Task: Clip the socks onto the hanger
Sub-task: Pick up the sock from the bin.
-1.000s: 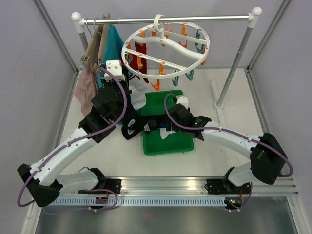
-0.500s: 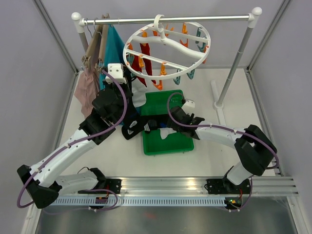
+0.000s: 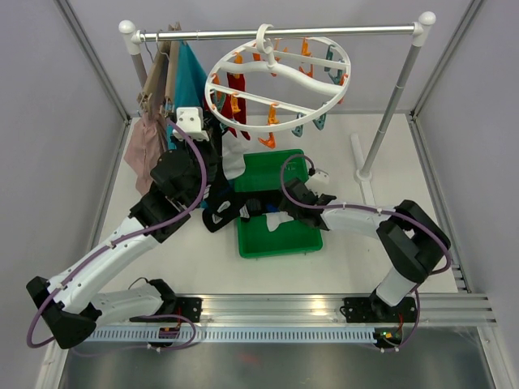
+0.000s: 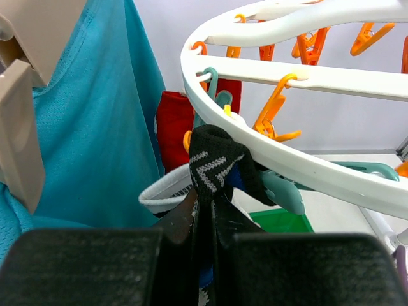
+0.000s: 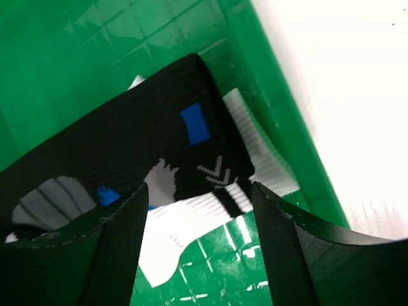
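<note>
Since 1 second earlier, the right arm had drawn its elbow in toward the green tray (image 5: 95, 44), and the round white hanger (image 4: 306, 167) had shifted a little on the steel rail (image 3: 276, 33). The left arm had barely moved.

From above, the hanger hung by its hook at 12 o'clock from the tray, over the far part of the white surface (image 3: 203, 259). The left jaws, at 10 o'clock from the tray, were clamped on a black sock (image 4: 213, 166) with white chevron marks. They held it up so that its top touched the underside of the hanger's rim, just beside a teal clip (image 4: 280, 188) and below an orange clip (image 4: 271, 118). I cannot tell whether any clip gripped it. 2 red socks (image 4: 175, 127) already hung from the ring at 10 o'clock from the held sock, with a teal garment (image 4: 95, 127) further toward 9 o'clock.

The right jaws stood spread apart low inside the tray, straddling a second black sock (image 5: 127, 140) with blue and white marks without pinching it. That sock lay across a white sock (image 5: 268, 172) on the tray floor.
</note>
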`<state>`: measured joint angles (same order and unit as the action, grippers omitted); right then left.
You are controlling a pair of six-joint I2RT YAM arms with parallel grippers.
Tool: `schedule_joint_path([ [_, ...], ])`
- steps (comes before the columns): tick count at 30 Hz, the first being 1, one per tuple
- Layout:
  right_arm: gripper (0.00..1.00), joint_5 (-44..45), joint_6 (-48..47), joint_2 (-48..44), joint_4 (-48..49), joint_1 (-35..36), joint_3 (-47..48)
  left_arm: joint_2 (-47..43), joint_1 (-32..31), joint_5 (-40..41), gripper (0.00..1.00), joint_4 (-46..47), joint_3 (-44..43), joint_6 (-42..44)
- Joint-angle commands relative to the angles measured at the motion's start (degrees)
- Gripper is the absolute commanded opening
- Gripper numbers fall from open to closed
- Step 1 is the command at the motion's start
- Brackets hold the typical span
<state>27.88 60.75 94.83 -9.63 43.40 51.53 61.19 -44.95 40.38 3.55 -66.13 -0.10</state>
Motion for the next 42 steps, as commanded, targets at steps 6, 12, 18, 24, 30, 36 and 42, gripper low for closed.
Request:
schedule_joint_path([
  [6,0.60,2.8,1.3,2.2,3.0,-1.2,1.5,-1.2,0.3,-1.1,0.10,2.9,0.5,-1.7],
  [12,0.45,3.0,-0.5,4.0,4.1,-1.3,2.4,-1.8,0.3,-1.0,0.10,3.1,0.4,-0.9],
  [18,0.20,4.4,-3.3,4.3,4.7,-1.3,3.1,-1.9,0.3,-0.9,0.11,3.1,0.4,-0.5],
  [24,0.00,6.7,-6.2,2.5,4.6,-1.3,3.3,-2.0,0.3,-0.8,0.11,3.2,0.5,-0.3],
  [30,0.00,8.5,-10.0,-3.6,3.6,-1.2,3.0,-2.1,0.3,-0.7,0.13,3.2,0.6,-0.1],
  [36,0.00,10.8,-22.2,-14.0,4.7,1.2,3.6,-2.4,0.3,-2.1,0.17,2.6,0.8,-0.5],
  [42,0.00,13.6,-32.4,-25.5,3.4,3.6,4.5,-2.5,0.3,-2.4,0.18,2.6,1.1,-1.1],
])
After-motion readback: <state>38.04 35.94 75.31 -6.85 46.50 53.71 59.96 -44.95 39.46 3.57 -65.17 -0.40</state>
